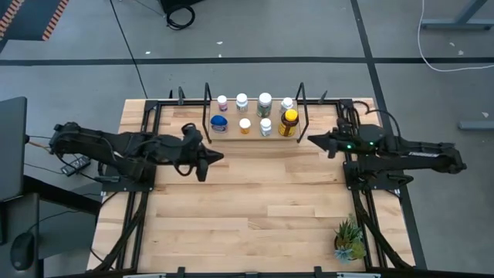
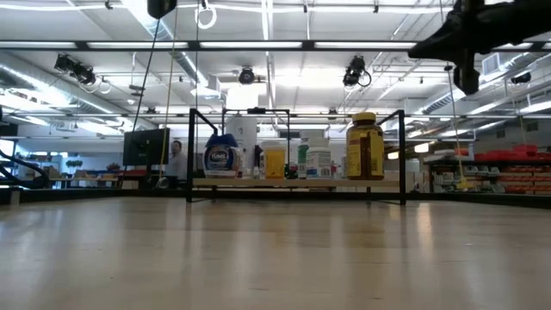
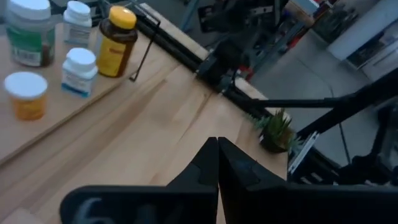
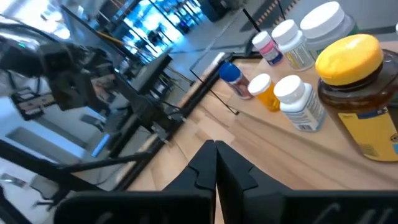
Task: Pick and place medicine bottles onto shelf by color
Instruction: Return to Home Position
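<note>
Several medicine bottles stand on their bases on the low wooden shelf point(image 1: 255, 136) at the table's far middle: a blue-lidded one point(image 1: 219, 123), a small orange one point(image 1: 245, 126), white-capped ones point(image 1: 265, 127) and a larger amber one with a yellow cap point(image 1: 289, 122). The amber bottle also shows in the low view point(image 2: 365, 146) and the right wrist view point(image 4: 357, 93). My left gripper point(image 1: 218, 157) is shut and empty, just near and left of the shelf. My right gripper point(image 1: 312, 140) is shut and empty, just right of the shelf.
A small green potted plant point(image 1: 349, 239) stands at the table's near right corner. Black metal rails point(image 1: 147, 185) run along the table's left and right sides. The shelf's thin black uprights point(image 1: 302, 100) rise at its ends. Bare wood lies across the table's middle and near part.
</note>
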Controlling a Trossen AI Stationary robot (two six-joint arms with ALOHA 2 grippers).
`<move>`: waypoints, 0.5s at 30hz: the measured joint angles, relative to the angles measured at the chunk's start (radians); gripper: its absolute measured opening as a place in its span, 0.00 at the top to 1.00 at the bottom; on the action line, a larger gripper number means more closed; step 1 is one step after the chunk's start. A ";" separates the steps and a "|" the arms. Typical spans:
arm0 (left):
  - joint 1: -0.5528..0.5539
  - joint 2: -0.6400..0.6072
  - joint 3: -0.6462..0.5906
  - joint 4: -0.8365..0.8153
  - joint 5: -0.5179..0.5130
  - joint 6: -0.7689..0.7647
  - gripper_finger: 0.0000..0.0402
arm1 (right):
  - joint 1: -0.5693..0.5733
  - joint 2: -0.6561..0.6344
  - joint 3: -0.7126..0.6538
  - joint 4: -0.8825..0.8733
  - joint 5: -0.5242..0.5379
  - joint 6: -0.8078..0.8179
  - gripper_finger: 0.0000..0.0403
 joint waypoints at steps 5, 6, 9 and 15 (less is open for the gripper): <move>0.000 0.053 0.000 0.088 0.002 -0.001 1.00 | 0.000 -0.111 -0.043 -0.020 -0.010 0.002 0.98; 0.001 0.068 -0.001 0.093 0.008 -0.001 1.00 | 0.000 -0.128 -0.046 -0.025 -0.009 -0.003 0.98; 0.032 0.109 -0.001 0.102 0.054 0.001 1.00 | 0.000 -0.171 -0.063 -0.037 0.004 -0.019 0.98; 0.139 0.125 -0.001 0.102 0.150 0.075 1.00 | 0.000 -0.230 -0.128 -0.040 0.011 0.005 0.99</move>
